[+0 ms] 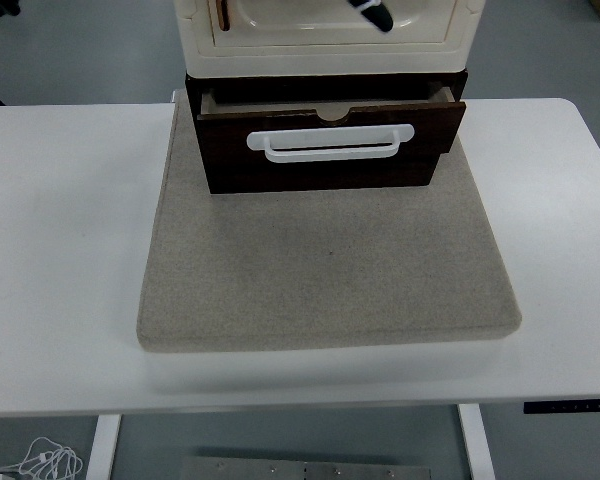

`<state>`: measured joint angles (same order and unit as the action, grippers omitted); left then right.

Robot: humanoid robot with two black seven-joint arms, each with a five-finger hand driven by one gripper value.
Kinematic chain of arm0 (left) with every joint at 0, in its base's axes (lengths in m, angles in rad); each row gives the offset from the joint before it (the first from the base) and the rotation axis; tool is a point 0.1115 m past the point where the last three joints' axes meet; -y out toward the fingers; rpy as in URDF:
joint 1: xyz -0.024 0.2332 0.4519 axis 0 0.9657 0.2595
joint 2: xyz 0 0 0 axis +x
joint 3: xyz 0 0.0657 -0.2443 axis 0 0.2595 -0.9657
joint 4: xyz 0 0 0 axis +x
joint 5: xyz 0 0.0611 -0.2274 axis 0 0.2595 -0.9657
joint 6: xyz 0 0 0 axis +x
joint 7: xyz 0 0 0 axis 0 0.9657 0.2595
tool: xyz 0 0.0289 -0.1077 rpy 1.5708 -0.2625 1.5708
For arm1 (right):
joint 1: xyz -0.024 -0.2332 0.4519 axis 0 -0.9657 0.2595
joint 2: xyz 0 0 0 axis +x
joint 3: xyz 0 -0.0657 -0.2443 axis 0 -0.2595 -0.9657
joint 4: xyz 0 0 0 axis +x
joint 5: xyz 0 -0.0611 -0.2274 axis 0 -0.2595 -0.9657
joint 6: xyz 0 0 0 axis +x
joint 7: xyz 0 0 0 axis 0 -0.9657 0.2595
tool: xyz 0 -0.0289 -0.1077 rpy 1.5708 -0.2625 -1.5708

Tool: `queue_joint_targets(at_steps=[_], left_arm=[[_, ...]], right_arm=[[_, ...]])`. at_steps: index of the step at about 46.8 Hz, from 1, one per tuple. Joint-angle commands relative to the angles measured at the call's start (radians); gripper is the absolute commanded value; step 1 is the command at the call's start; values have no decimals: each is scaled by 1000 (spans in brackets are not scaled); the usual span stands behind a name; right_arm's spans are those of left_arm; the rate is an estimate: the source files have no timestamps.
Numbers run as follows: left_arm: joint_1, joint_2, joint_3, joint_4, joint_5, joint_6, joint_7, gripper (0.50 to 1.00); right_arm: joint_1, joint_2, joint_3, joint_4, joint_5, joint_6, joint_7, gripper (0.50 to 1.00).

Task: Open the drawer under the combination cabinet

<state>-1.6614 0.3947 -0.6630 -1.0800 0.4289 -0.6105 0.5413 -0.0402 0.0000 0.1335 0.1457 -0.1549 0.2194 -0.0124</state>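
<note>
Drawer out, robot hand almost out of view

You can see the drawer [325, 150] pulled partway out of the cabinet [325, 30], its white handle [330, 143] free, well below the one dark fingertip of the robot hand [373, 12] at the top edge; whether it is released or clenched you cannot tell. Opening looks done; next, judge whether it needs more pull

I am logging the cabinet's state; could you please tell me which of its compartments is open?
The dark brown wooden drawer with the white handle, pulled out over the grey mat; the cream upper compartment looks shut.
</note>
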Motion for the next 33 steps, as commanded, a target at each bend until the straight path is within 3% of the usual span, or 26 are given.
queue_joint_targets(at_steps=[1, 11, 22, 29, 33], left_arm=[[0, -4, -104, 18, -13, 0, -6, 1000], [3, 0, -297, 120, -82, 0, -44, 1000], [11, 24, -492, 320, -93, 0, -145, 1000], [11, 65, -520, 468, -117, 0, -221, 1000], [14, 95, -517, 529, -173, 66, -256, 1000]], right_arm=[[0, 0, 0, 0, 0, 0, 0, 926], [0, 0, 0, 0, 0, 0, 0, 926], [0, 0, 0, 0, 0, 0, 0, 926], [0, 0, 0, 0, 0, 0, 0, 926], [-1, 0, 0, 0, 0, 0, 0, 926]])
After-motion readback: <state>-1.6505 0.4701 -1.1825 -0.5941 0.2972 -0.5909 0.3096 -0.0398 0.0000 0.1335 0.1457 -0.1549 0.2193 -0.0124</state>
